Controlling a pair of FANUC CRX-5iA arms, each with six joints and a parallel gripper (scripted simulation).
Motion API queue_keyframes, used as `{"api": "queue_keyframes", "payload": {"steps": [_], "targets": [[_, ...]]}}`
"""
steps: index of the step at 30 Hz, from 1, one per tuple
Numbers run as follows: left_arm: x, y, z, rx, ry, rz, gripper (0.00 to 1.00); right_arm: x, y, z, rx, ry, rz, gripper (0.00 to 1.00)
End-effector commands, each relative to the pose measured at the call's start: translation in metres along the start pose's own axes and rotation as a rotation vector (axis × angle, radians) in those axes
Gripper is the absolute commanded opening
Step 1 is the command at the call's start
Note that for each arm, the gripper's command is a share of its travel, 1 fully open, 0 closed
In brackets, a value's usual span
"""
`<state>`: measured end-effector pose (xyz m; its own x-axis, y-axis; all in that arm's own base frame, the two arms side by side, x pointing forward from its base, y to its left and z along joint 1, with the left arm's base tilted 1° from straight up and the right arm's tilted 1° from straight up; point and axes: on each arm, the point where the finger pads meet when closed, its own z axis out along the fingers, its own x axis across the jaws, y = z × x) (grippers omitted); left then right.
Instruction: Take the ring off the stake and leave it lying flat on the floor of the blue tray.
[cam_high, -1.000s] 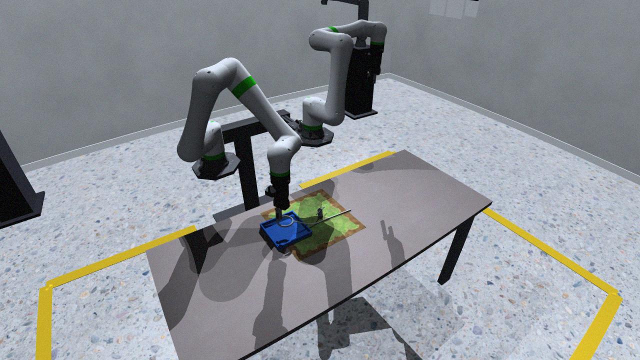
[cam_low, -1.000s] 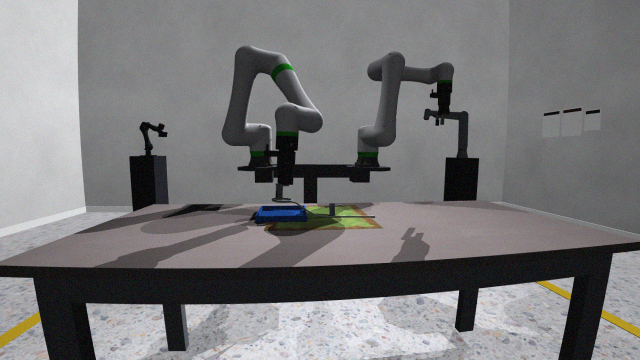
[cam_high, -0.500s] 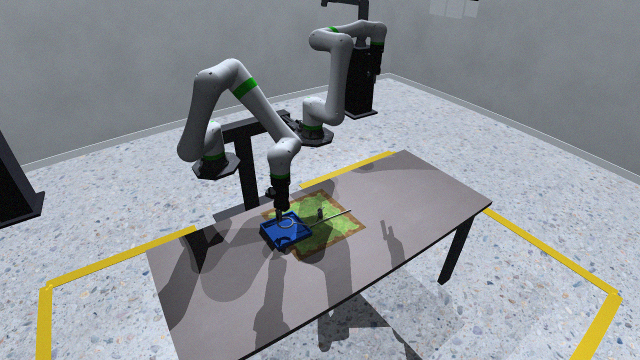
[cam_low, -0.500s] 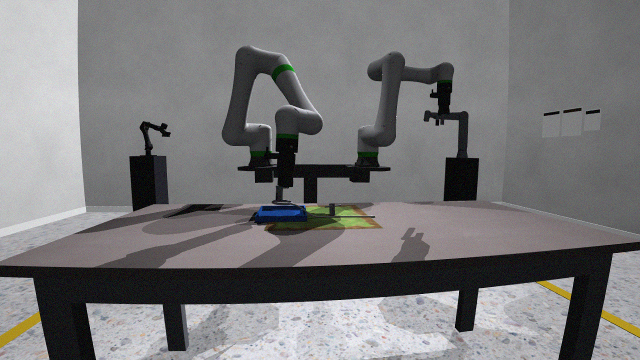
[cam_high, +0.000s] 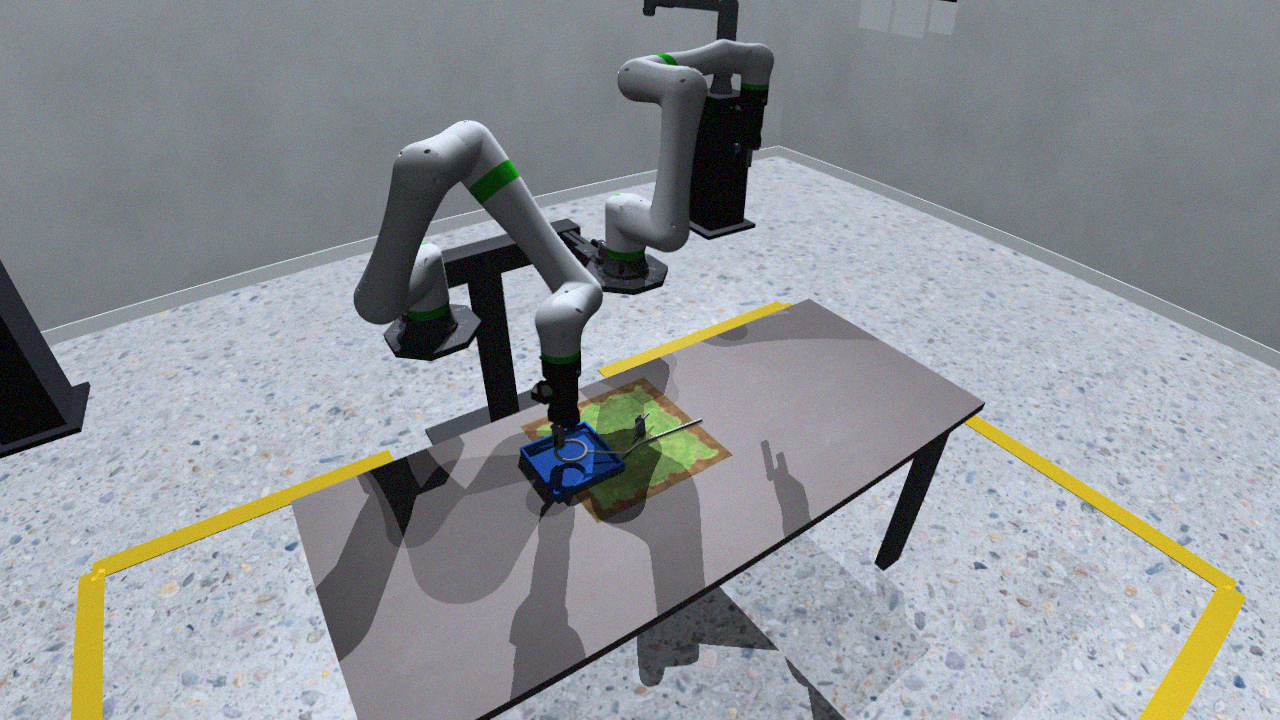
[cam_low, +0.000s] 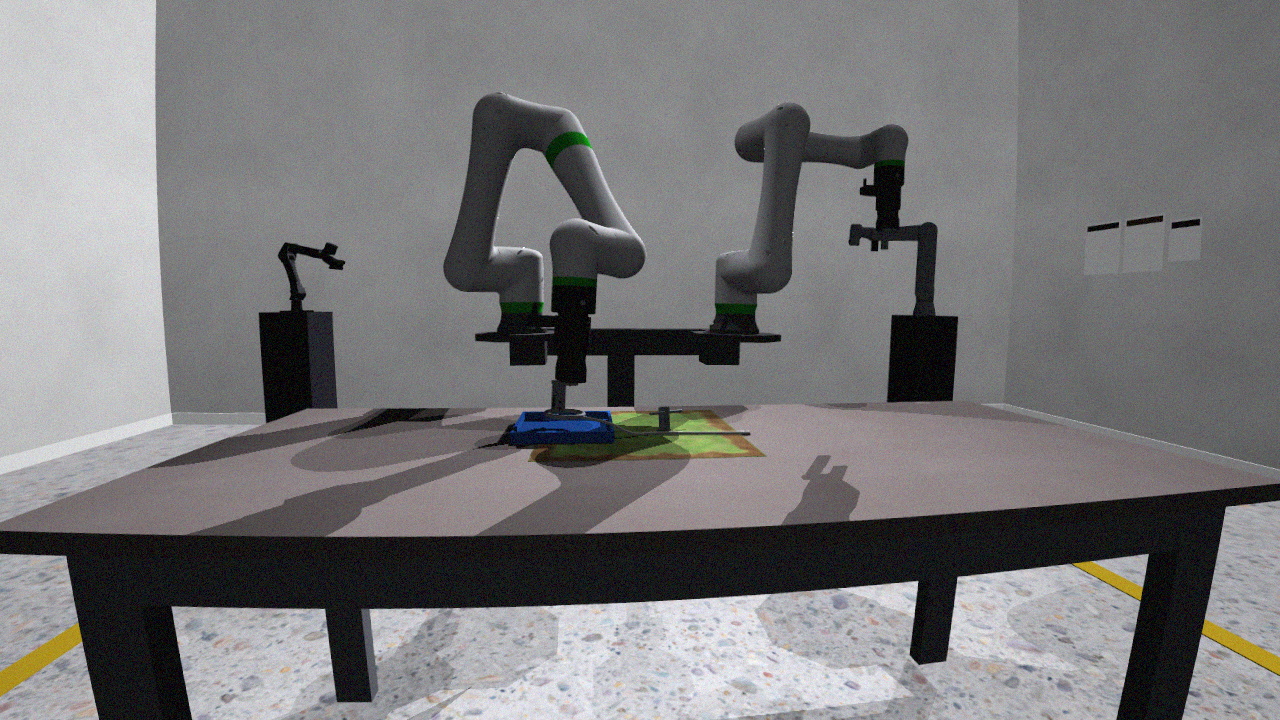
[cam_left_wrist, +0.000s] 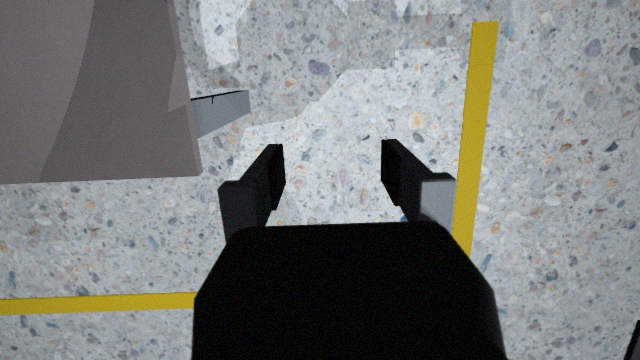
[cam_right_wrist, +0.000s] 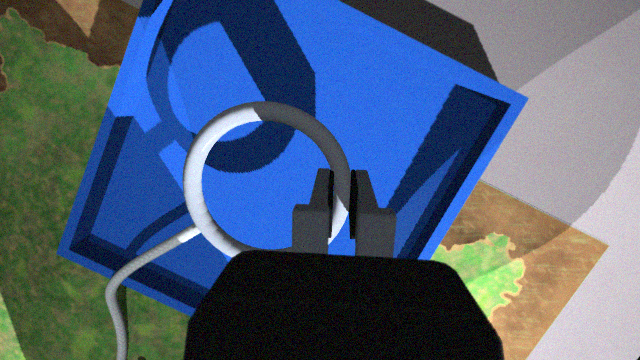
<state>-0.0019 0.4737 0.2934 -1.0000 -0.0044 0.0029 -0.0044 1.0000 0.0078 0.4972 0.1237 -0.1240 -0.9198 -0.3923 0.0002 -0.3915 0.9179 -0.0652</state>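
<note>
The grey ring (cam_right_wrist: 194, 180) (cam_low: 565, 416) is roughly level over the blue tray (cam_high: 537, 456) (cam_low: 563, 437) (cam_right_wrist: 400, 100). Its shadow lies apart from it on the tray floor, so it is held above that floor. My right gripper (cam_right_wrist: 341, 190) (cam_high: 560, 440) is shut on the ring's side. A bent grey stem (cam_right_wrist: 116, 295) meets the ring's outer side and runs out over the tray wall. A dark upright post (cam_high: 639, 425) (cam_low: 664, 418) with a thin crosspiece, perhaps the stake, stands clear of the ring. My left gripper (cam_left_wrist: 332, 162) (cam_low: 879, 241) is open and empty, far from the tray.
A green and brown mat (cam_high: 689, 447) (cam_low: 698, 443) (cam_right_wrist: 50, 150) lies partly under the tray. A long grey rod (cam_high: 671, 429) (cam_low: 698, 434) extends over it from the tray side, near the post. The left wrist view shows a table corner (cam_left_wrist: 150, 150) and the room floor.
</note>
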Motion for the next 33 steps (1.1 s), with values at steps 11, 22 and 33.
{"api": "queue_keyframes", "payload": {"steps": [11,22,33], "targets": [[0.0,0.0,-0.001,-0.002,0.0,0.0,1.0,-0.001,0.001,0.014,0.0,-0.002,0.0,0.0],[0.0,0.0,-0.001,-0.002,0.0,0.0,1.0,-0.001,0.001,0.02,0.0,-0.002,0.0,0.0],[0.0,0.0,-0.001,-0.002,0.0,0.0,1.0,-0.001,0.001,0.02,0.0,-0.002,0.0,0.0]]}}
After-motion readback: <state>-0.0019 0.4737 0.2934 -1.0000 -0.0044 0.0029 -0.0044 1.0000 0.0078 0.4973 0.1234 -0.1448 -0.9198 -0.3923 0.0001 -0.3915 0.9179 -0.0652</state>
